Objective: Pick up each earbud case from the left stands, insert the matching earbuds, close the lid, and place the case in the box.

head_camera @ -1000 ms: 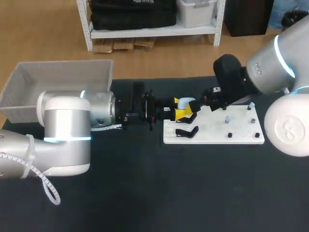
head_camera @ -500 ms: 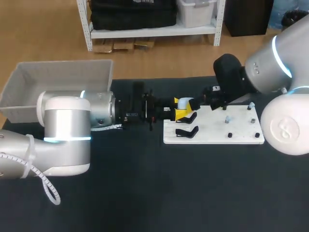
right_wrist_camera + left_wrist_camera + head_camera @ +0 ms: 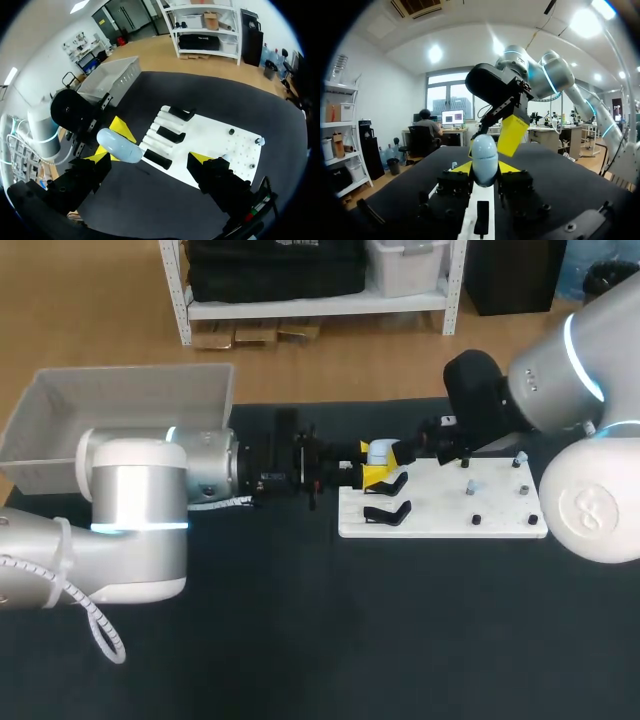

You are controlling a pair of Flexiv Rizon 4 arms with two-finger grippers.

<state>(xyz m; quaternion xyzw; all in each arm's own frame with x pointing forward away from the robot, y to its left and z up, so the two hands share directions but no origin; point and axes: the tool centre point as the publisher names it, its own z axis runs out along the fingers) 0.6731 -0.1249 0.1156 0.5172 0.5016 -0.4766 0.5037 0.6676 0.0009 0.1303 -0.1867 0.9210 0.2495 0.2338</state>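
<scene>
1. Worktop [image 3: 330, 640]: dark surface. A broad stretch of it fills the lower half of the head view, from the near edge up to the white board's near edge. It runs between the left arm's elbow at lower left and the right arm's round joint at the right edge.
2. Left arm [image 3: 140, 520]: enters at lower left with a large white joint. Its forearm lies level across the middle of the frame, pointing right.
3. White board [image 3: 500, 525]: flat, right of centre, its near edge parallel to the worktop's.
4. Stands [image 3: 386, 512]: black, at the board's left end. Two show in the head view, and the right wrist view shows three in a row.
5. Pegs [image 3: 470, 488]: small, spread over the board's right half. Some carry small pale blue caps, and others are bare and black.
6. Left gripper [image 3: 374, 474]: at the board's upper-left corner. The jaws are clenched on the earbud case, with a yellow tip on either side of it in the left wrist view.
7. Earbud case [image 3: 381, 451]: pale blue and rounded, at the board's left edge. In the right wrist view it is just beside the end stand.
8. Right gripper [image 3: 149, 159]: jaws released and wide apart. One yellow tip is just beside the case, and whether it touches cannot be told.
9. Right arm [image 3: 560, 370]: enters at upper right and slants down toward the case.
10. Box [image 3: 130, 405]: pale and open-topped, in the upper left of the frame. It is well apart from the case, and its right wall is near the left arm's wrist.
11. Far worktop edge: runs across the upper middle of the frame, a narrow dark strip behind both grippers.
</scene>
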